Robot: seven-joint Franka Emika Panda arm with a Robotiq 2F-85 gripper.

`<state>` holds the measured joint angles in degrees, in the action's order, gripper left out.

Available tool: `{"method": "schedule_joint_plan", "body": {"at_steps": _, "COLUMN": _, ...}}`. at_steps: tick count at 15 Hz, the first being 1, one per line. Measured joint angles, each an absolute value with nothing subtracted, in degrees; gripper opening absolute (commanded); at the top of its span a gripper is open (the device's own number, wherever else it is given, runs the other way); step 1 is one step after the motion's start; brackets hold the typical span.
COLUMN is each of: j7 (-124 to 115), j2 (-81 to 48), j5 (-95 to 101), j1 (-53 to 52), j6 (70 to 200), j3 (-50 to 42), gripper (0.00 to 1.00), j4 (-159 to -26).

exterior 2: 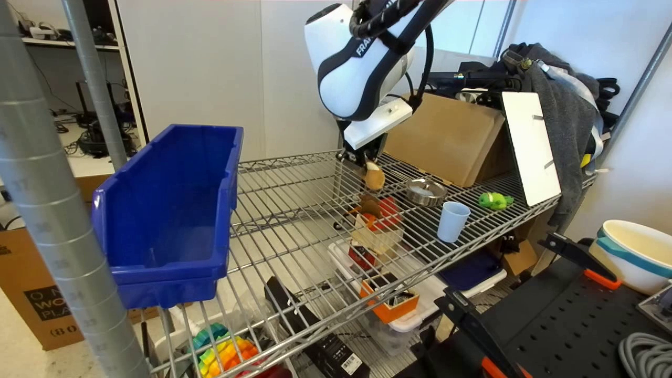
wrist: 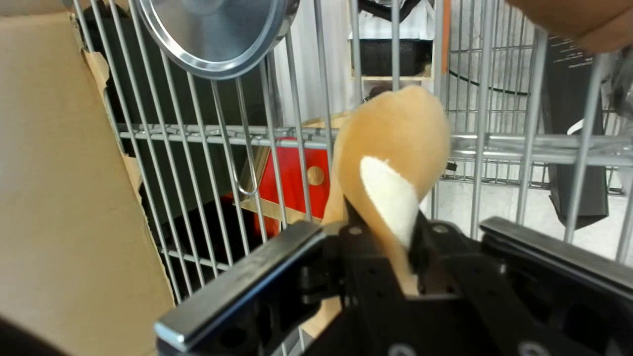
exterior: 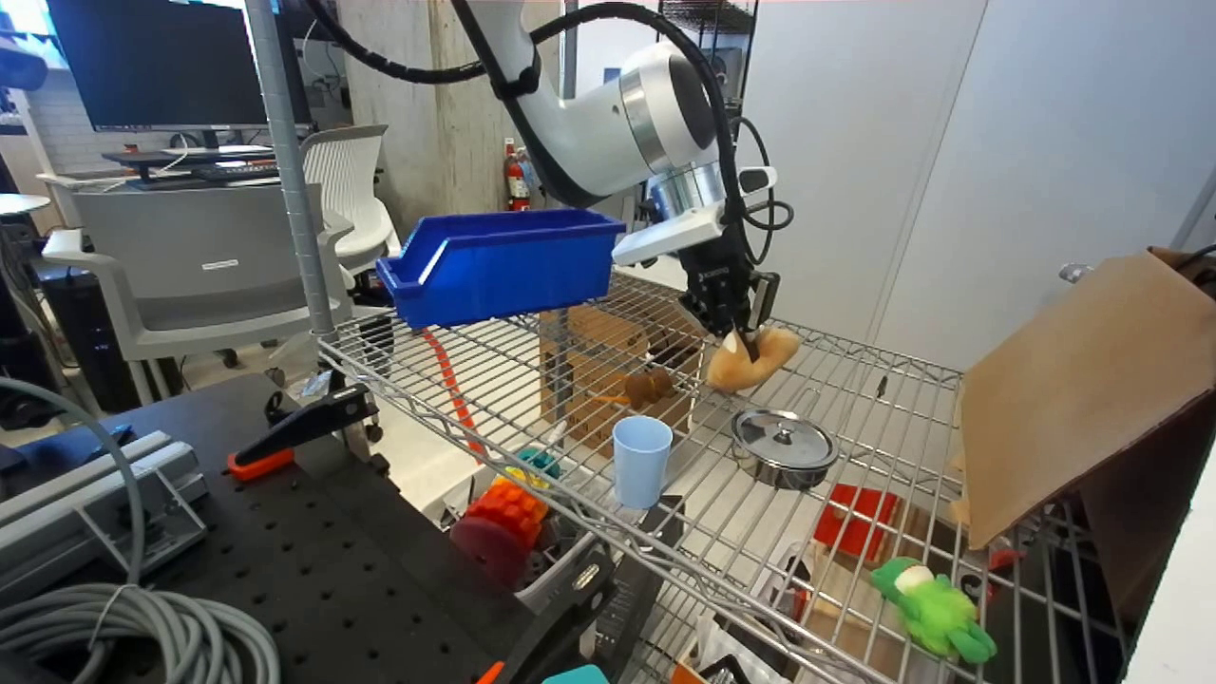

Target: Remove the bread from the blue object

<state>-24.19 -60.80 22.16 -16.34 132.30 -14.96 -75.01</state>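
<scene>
Blue plastic shapes the bin (exterior: pixel 513 274) at left in an exterior view. Next come the light blue cup (exterior: pixel 642 463), then the gripper (exterior: pixel 747 344), pinched around the tan bread (exterior: pixel 745 374), well apart from the bin; whether the bread touches the wire shelf (exterior: pixel 456 429) I cannot tell. Farther right sit a lidded pot (exterior: pixel 784 448) and a green toy (exterior: pixel 936 610).

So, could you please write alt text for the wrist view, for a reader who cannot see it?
The claw grips a tan piece of bread with a white patch on it, and a wire shelf shows behind. A round metal pot lid is cut off at the top, left of centre, and a cardboard box takes up the left side.
</scene>
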Motion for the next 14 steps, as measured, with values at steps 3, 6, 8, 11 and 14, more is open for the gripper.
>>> {"method": "schedule_joint_plan", "body": {"at_steps": 3, "j7": -24.0, "j2": -62.7, "j5": 21.9, "j1": -16.3, "j6": 129.6, "j3": -14.5, "gripper": 0.73, "j4": -70.5}}
{"method": "schedule_joint_plan", "body": {"at_steps": 6, "j7": -23.3, "j2": -62.8, "j5": 21.9, "j1": -16.3, "j6": 129.5, "j3": -14.0, "gripper": 0.94, "j4": -67.8}}
{"method": "schedule_joint_plan", "body": {"at_steps": 8, "j7": -22.5, "j2": -62.6, "j5": 21.9, "j1": -16.4, "j6": 129.5, "j3": -13.6, "gripper": 1.0, "j4": -66.4}}
{"method": "schedule_joint_plan", "body": {"at_steps": 11, "j7": -21.2, "j2": -61.6, "j5": 21.9, "j1": -16.6, "j6": 129.5, "j3": -12.7, "gripper": 1.0, "j4": -65.9}}
{"method": "schedule_joint_plan", "body": {"at_steps": 14, "j7": -21.2, "j2": -58.8, "j5": 21.9, "j1": -17.6, "j6": 129.5, "j3": -11.4, "gripper": 1.0, "j4": -67.3}}
